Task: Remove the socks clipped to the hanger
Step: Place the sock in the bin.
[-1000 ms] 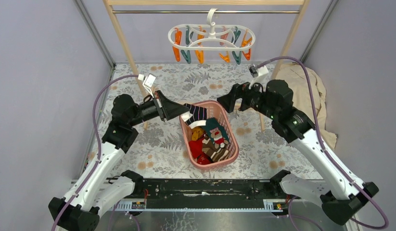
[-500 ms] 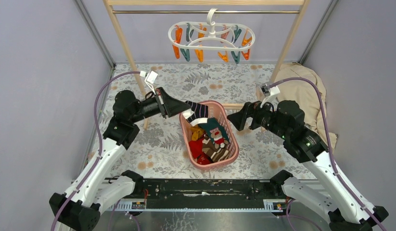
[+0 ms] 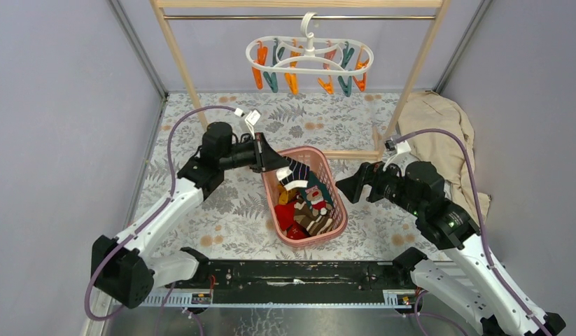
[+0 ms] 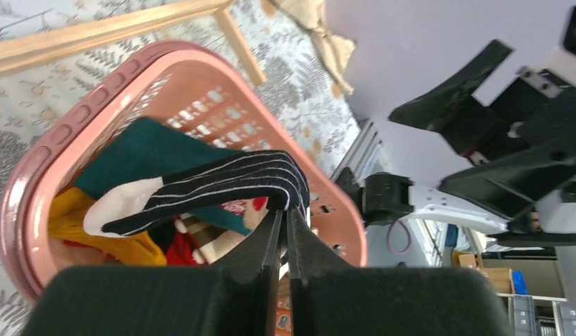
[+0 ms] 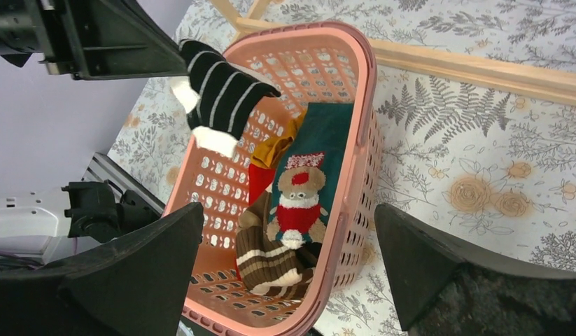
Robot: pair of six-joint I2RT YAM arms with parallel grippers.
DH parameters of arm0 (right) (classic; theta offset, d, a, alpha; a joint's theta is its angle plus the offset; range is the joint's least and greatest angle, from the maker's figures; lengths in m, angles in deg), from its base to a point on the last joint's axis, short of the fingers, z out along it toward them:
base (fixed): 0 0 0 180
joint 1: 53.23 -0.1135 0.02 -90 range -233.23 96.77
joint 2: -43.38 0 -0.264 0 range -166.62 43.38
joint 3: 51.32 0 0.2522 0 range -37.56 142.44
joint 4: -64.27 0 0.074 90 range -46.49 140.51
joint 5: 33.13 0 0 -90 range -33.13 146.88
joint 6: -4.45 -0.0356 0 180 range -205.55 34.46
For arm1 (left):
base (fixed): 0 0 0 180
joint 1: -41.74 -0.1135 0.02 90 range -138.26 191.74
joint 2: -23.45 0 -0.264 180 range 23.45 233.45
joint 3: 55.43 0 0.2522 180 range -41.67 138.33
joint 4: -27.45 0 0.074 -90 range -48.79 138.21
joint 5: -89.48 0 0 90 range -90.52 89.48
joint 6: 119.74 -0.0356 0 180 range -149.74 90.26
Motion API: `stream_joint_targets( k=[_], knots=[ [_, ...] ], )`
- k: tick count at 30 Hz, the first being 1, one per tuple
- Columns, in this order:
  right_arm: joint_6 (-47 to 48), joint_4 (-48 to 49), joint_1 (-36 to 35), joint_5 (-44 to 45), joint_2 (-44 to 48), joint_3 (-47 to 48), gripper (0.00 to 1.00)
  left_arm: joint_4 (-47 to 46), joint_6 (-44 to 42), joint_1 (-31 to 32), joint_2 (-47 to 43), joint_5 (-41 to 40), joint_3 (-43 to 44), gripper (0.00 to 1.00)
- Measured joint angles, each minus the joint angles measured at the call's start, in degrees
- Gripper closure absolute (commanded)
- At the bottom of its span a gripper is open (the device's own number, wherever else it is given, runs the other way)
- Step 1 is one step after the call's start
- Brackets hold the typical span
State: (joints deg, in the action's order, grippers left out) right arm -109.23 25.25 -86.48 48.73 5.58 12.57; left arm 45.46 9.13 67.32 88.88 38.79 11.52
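My left gripper (image 3: 276, 164) is shut on a black sock with thin white stripes (image 3: 293, 175) and holds it over the far end of the pink basket (image 3: 339, 207). The sock also shows in the left wrist view (image 4: 222, 185) and the right wrist view (image 5: 218, 94). Several socks lie in the basket: a dark teal one with a red and white figure (image 5: 302, 182), a brown-and-white striped one (image 5: 271, 255), a mustard one (image 4: 89, 231) and a red one (image 3: 286, 212). The white hanger (image 3: 309, 56) hangs on the rack's rod with bare orange and teal clips. My right gripper (image 3: 349, 185) is open and empty, right of the basket.
The tall wooden rack (image 3: 176, 52) stands at the back, its foot bar (image 5: 481, 70) lying on the floral table just behind the basket. A large beige cloth garment (image 3: 439, 129) lies at the back right. Grey walls close in both sides.
My left gripper has moved right with the striped sock, further over the basket. My right arm has moved toward the front and come down beside the basket.
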Motion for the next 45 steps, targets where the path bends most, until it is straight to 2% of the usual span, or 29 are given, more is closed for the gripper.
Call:
stream_joint_targets(
  k=[5,11,20,24,28,34,45],
  knots=[
    [-0.55,0.02,0.0,-1.07,-0.96,-2.08,0.04,2.84,-3.91,1.4,5.27,-3.1,0.17,0.73],
    [-1.38,-0.2,0.0,-2.08,-2.49,-5.49,0.2,6.58,-7.82,2.97,9.64,-7.67,0.5,0.55],
    [-2.29,-6.21,0.0,-3.41,-0.09,-6.82,0.4,10.05,-11.19,3.76,10.93,-11.82,2.97,0.5],
    [-1.95,-11.02,0.0,-3.89,1.81,-4.28,0.51,12.24,-12.26,4.0,11.04,-12.72,6.4,0.5],
    [-1.88,-13.16,0.0,-8.59,2.84,-0.85,0.61,13.31,-13.16,4.44,12.92,-12.85,11.21,0.5],
    [-1.92,-15.28,0.0,-16.06,3.02,1.6,0.59,13.4,-14.19,6.34,17.31,-13.62,14.58,0.51],
    [-1.33,-29.29,0.0,-15.34,2.58,6.4,0.51,15.89,-15.41,8.2,21.94,-15.8,14.93,0.52]
  ],
)
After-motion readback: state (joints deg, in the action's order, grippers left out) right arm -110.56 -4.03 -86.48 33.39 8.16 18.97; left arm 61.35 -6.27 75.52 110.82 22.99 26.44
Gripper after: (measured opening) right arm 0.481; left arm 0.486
